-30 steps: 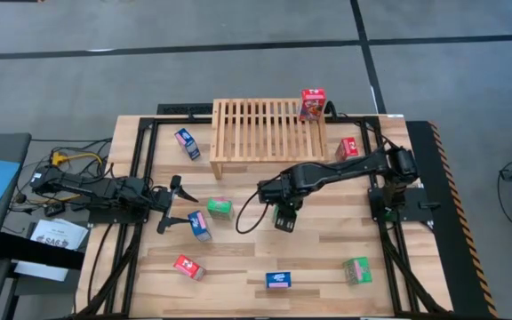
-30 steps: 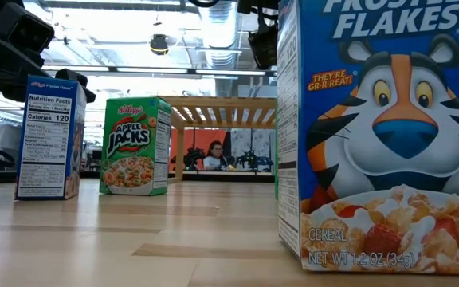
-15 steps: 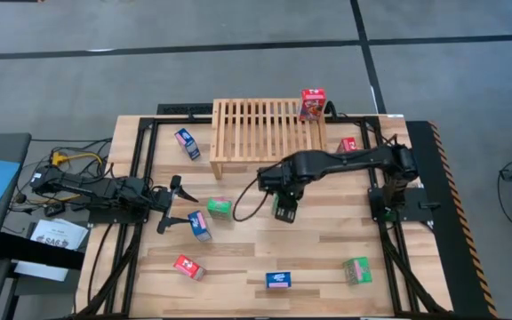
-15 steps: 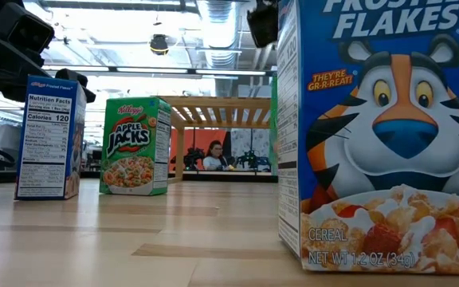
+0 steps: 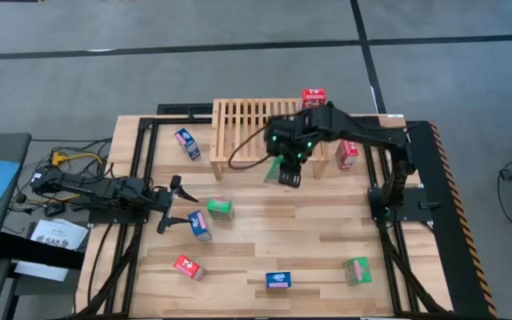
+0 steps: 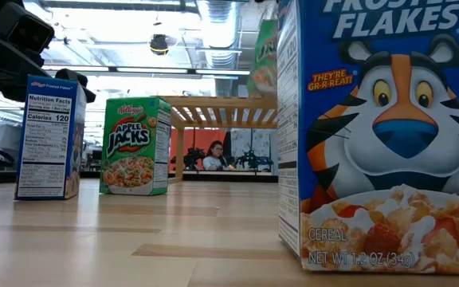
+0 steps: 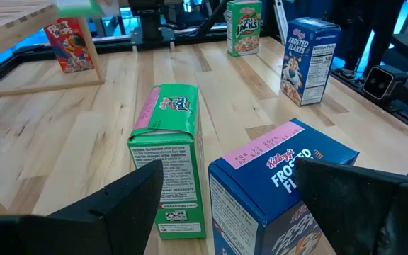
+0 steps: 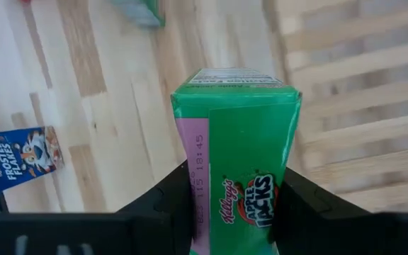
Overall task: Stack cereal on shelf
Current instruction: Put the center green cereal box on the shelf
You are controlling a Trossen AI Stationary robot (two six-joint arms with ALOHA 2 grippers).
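My right gripper (image 5: 289, 171) hangs over the near edge of the slatted wooden shelf (image 5: 247, 124), shut on a green cereal box (image 8: 243, 134). The low view shows that box (image 6: 264, 54) high above the table. My left gripper (image 5: 172, 203) waits open at the table's left. A green box (image 7: 166, 159) and a blue box (image 7: 278, 184) stand just ahead of its fingers, untouched. A red box (image 5: 312, 100) stands on the shelf's far right corner. My right gripper pinches the green box between its two fingers, one on each of two opposite sides, at the end nearest the wrist (image 8: 236, 202). The fingers come steeply from above. The box hangs below them, lengthwise along the fingers, clear of table and shelf.
Loose boxes stand about the table: blue (image 5: 186, 142) left of the shelf, red (image 5: 348, 151) right of it, and red (image 5: 188, 267), blue (image 5: 279, 280) and green (image 5: 356, 269) along the near side. The blue one fills the low view's right (image 6: 381, 135).
My right gripper has risen from the middle of the table and swung toward the far edge, up to the shelf's near side. The green box has gone with it, lifted clear of the tabletop.
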